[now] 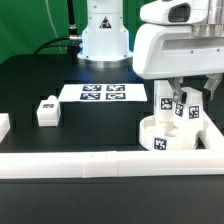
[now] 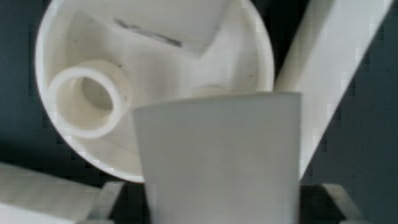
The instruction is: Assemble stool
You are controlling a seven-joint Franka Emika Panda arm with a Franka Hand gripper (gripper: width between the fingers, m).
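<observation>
Gripper (image 1: 181,96): above the seat, jaws closed in on an upright leg (image 2: 222,150), gripping its sides.
Seat (image 1: 172,141): exterior view's right, legs standing on it, just behind rail (image 1: 100,163).
Spare leg (image 1: 46,110): exterior view's left, alone, near marker board (image 1: 103,93).

The black table (image 1: 25,85) has lots of open room at the exterior view's left, where only a loose leg (image 1: 47,110) lies, and the flat marker board (image 1: 95,93) lies in the middle. The long rail (image 1: 90,163) walls off the front. The exterior view's right is crowded with the seat (image 1: 146,130), its standing legs (image 1: 165,104) and the gripper (image 1: 183,100).
</observation>
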